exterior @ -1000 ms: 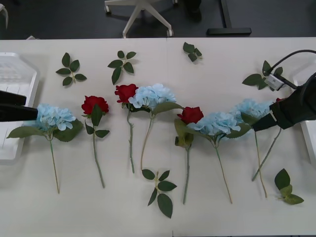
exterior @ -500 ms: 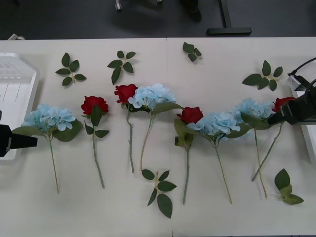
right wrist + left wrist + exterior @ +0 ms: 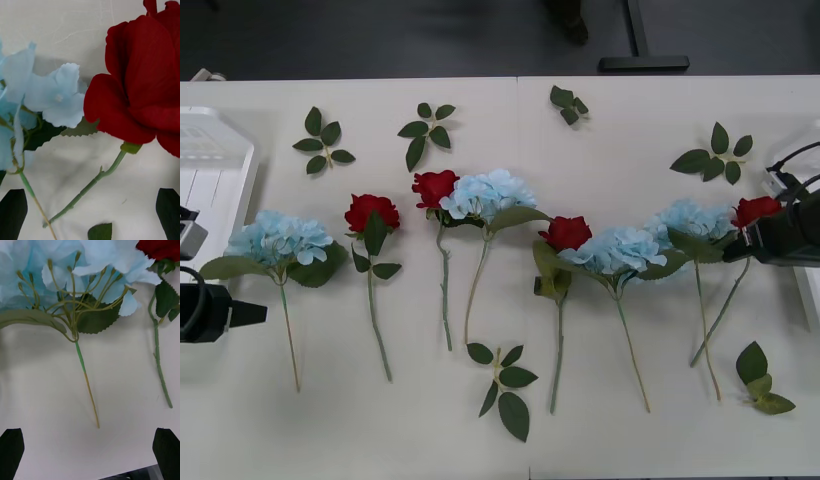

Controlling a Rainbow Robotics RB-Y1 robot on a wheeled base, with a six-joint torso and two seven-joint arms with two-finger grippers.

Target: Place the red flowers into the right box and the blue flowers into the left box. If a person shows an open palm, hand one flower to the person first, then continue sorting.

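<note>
Flowers lie in a loose row across the middle of the white table (image 3: 600,440), every stem running from its bloom toward the near edge, so each long axis points roughly at the robot. Of the two trays, the left box (image 3: 240,170) sits at the table's left edge with its far part in sight, and the right box (image 3: 810,300) shows as a white sliver at the right edge behind the arm. The blue flowers number four; the leftmost one (image 3: 278,238) lies just beside the left box, and the left gripper (image 3: 255,313) hangs near the left edge, just to the near-left of that bloom, fingers spread apart at the corners of its wrist view with the hydrangea's stem (image 3: 87,386) running down between them, untouched. The red flowers are also four, and the rightmost rose (image 3: 757,210) lies close to the right edge, touching the neighbouring hydrangea (image 3: 688,220). The right gripper (image 3: 740,250) sits right at that rose, just to its near side, fingers parted and holding nothing, the bloom (image 3: 146,82) large ahead of them and its stem (image 3: 90,187) slanting across between them. Judging by this, each arm has its own nearest flower squarely in front, with the stem as the likely grasp line.
</note>
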